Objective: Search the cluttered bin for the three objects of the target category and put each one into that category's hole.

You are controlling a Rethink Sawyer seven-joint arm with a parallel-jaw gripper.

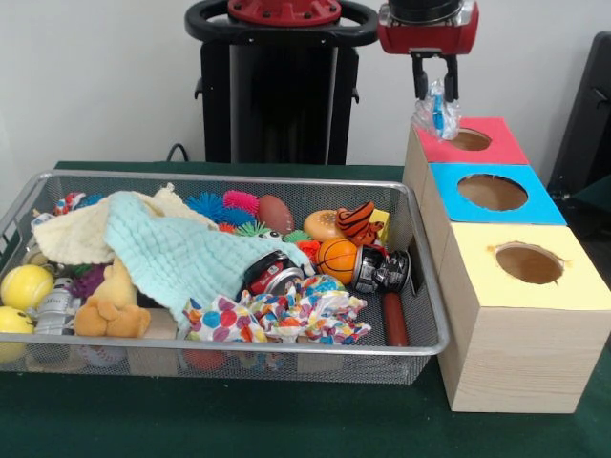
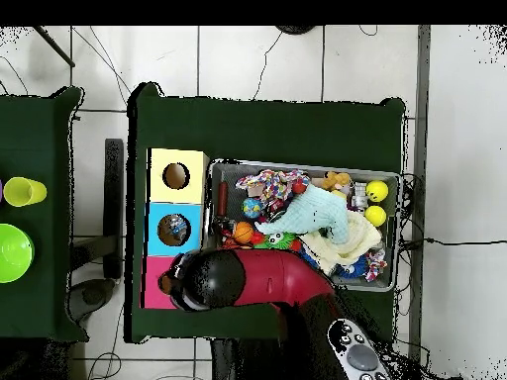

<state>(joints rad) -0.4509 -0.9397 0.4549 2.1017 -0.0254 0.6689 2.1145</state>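
Note:
The silver wire-mesh bin [image 1: 425,349] sits on the green table and is full of toys. It also shows in the overhead view [image 2: 297,165]. To its right in the front view stand three wooden boxes with round holes: red top [image 1: 501,145], blue top [image 1: 544,206], yellow top [image 1: 578,288]. My gripper [image 1: 434,96] hangs just above the red box's hole [image 1: 468,139]. It is shut on a small clear and blue object [image 1: 435,114]. In the overhead view my arm [image 2: 243,277] covers most of the red box [image 2: 153,287] and hides the gripper.
In the bin lie a pale blue and cream cloth [image 1: 167,248], a plush bear [image 1: 113,305], yellow balls [image 1: 26,285], a small basketball [image 1: 336,260], cans [image 1: 272,272], a spotted cloth [image 1: 277,315]. A side table holds a green bowl [image 2: 12,252] and a yellow cup [image 2: 24,191].

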